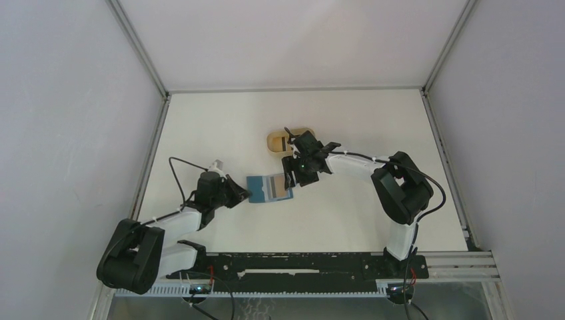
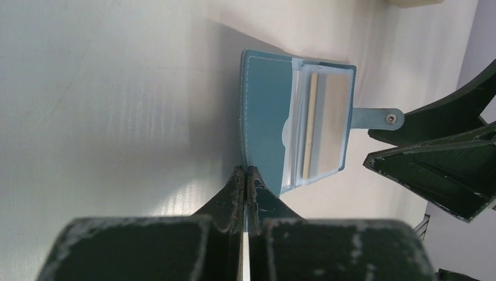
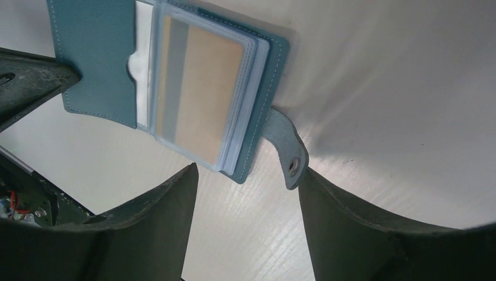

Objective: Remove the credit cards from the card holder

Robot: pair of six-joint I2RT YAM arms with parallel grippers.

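Top: card holder point(image 1: 269, 188) lies open mid-table, one card already pulled out; tan tray point(image 1: 274, 142) at its 12 o'clock.
Left wrist: left gripper point(image 2: 246, 178) clenched on the holder's 6 o'clock edge; credit card point(image 2: 329, 123) sits inside clear sleeve point(image 2: 290, 158).
Right wrist: right gripper point(image 3: 247, 172) spread wide, empty, straddling closure tab point(image 3: 285, 153) at the holder's 5 o'clock.

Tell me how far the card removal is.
Done: the teal-blue soft folding card holder lies open, one card pulled out. In hand: the left gripper pinches its cover; the right gripper stands open beside the closure tab. Left: the tan card sits in its clear sleeve.
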